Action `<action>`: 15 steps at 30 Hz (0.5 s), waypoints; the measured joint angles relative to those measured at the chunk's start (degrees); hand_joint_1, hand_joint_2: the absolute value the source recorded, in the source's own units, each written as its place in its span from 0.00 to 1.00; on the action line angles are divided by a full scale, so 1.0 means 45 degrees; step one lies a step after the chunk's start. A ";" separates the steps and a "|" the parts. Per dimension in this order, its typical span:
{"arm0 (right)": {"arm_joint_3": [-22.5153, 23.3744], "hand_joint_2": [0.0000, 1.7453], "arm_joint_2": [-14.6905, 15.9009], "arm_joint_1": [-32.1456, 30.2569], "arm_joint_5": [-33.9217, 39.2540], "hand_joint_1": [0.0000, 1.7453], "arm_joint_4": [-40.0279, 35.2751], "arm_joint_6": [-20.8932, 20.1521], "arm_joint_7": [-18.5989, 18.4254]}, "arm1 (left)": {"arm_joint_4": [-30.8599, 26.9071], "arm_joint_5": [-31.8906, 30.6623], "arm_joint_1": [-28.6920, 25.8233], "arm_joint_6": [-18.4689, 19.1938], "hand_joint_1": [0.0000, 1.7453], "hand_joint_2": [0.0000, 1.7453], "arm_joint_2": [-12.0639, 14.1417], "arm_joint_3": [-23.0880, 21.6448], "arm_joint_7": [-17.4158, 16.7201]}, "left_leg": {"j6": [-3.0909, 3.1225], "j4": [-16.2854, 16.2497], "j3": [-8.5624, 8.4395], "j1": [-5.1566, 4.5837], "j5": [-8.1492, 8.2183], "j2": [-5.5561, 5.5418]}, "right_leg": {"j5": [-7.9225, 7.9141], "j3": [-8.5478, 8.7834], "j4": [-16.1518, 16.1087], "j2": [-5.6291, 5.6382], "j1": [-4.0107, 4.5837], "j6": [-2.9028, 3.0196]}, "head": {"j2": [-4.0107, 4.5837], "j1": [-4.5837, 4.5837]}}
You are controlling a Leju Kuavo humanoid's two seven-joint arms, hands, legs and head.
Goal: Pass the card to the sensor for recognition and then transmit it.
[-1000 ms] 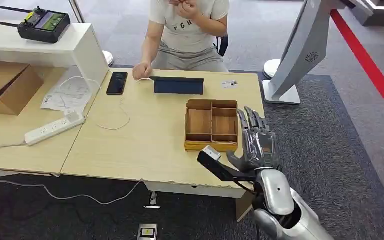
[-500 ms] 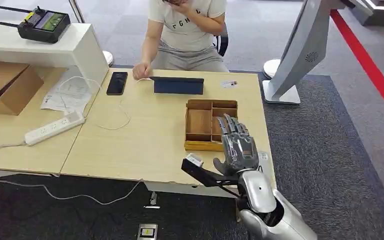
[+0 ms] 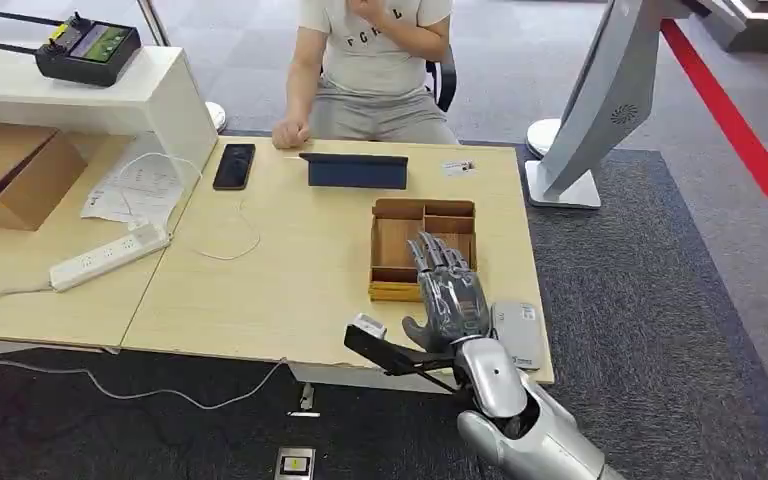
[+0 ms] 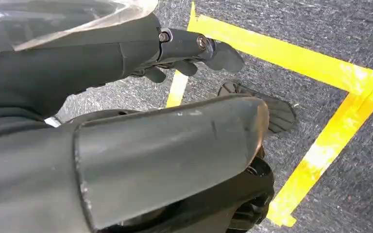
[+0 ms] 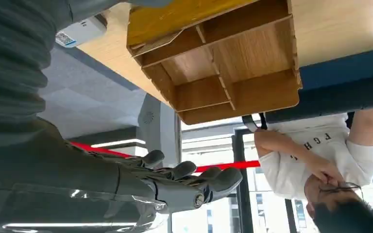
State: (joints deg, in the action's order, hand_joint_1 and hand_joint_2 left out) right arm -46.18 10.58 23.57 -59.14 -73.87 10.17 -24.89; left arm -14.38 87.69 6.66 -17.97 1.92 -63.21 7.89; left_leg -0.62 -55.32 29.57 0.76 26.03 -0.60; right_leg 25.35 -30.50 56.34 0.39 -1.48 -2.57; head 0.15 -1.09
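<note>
Head view, going left to right: a cardboard box (image 3: pixel 5 170) and a white power strip (image 3: pixel 108 256) sit on the left counter, with a remote controller (image 3: pixel 88 48) up on the white shelf behind them. On the light wood counter (image 3: pixel 290 280) there's a black phone (image 3: pixel 234 165), then a dark tablet-like slab (image 3: pixel 357 171) in front of a seated person (image 3: pixel 378 60) whose hand rests on the far edge. Next comes the wooden divided tray (image 3: pixel 400 240), and the card (image 3: pixel 458 167) lies flat near the far right corner, well apart from the robot. The right hand (image 3: pixel 448 300) hovers over the tray's near edge, fingers spread and straight, holding nothing. Just beside it, at the counter's near right corner, lies a grey flat device (image 3: pixel 518 330), probably the sensor. In the left wrist view the left hand (image 4: pixel 189 48) hangs over carpet with yellow tape (image 4: pixel 320 145); its fingers look loosely curled, and whether it's open or closed is hard to tell.
</note>
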 joint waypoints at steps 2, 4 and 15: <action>-0.0063 1.00 -0.0079 0.0147 0.0024 0.00 0.0481 0.0209 0.0151 | 0.0000 -0.0005 -0.0002 0.0117 0.00 0.00 0.0000 0.0000 -0.0015 | 0.0000 0.0000 0.0000 0.0000 0.0000 -0.0002 | 0.0000 0.0000 0.0001 0.0000 0.0000 0.0000 | 0.0000 0.0000; -0.0126 1.00 -0.0185 0.0302 0.0043 0.00 0.1034 0.0440 0.0290 | 0.0000 -0.0015 -0.0001 0.0165 0.00 0.00 -0.0005 0.0000 -0.0019 | 0.0000 0.0000 0.0000 0.0001 0.0000 -0.0002 | 0.0000 0.0001 0.0001 0.0000 0.0001 0.0000 | 0.0000 0.0000; -0.0447 1.00 -0.0764 0.0961 0.0364 0.00 0.3885 0.1165 0.0680 | 0.0034 -0.0015 0.0000 0.0204 0.00 0.00 -0.0005 0.0000 -0.0092 | 0.0000 -0.0001 0.0000 0.0001 0.0000 -0.0002 | 0.0000 -0.0001 0.0000 0.0000 0.0001 0.0001 | 0.0000 -0.0005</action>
State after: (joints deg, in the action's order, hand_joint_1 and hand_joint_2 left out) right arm -48.19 7.15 27.89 -57.51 -56.39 15.41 -21.84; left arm -14.23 87.62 6.65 -17.05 1.90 -63.21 7.48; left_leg -0.62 -55.32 29.57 0.76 26.03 -0.62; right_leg 25.35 -30.51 56.34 0.39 -1.47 -2.56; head 0.15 -1.11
